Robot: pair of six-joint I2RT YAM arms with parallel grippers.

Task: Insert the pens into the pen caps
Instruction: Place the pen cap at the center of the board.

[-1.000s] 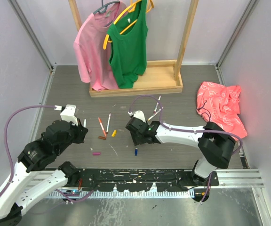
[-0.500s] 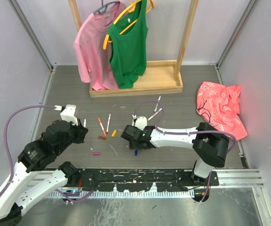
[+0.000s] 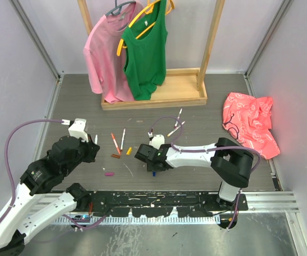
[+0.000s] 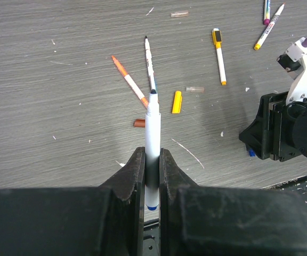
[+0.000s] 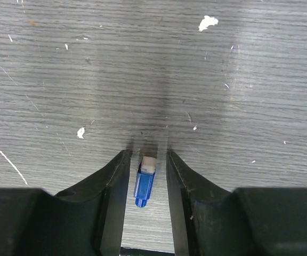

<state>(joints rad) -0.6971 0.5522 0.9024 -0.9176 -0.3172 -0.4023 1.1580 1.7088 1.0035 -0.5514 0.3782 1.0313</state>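
My left gripper (image 4: 152,156) is shut on a white pen (image 4: 152,130) with a blue rear end and holds it tip-forward above the floor, also seen in the top view (image 3: 93,148). My right gripper (image 5: 147,160) is open and low, with its fingers on either side of a blue cap (image 5: 144,184) lying on the floor; neither finger touches the cap. In the top view this gripper (image 3: 148,160) is just behind the blue cap (image 3: 154,173). An orange pen (image 4: 129,82), a dark-tipped pen (image 4: 149,61), a yellow cap (image 4: 177,102) and a brown cap (image 4: 139,123) lie ahead of the left gripper.
A magenta cap (image 3: 109,174) lies near the left arm. A yellow-ended pen (image 4: 219,56) and two more pens (image 3: 177,124) lie farther back. A wooden clothes rack base (image 3: 153,98) with hanging shirts stands behind, and a red cloth (image 3: 252,125) lies at the right.
My right gripper has moved left and toward the near edge, coming down around the blue cap. My left arm and its pen have stayed still.
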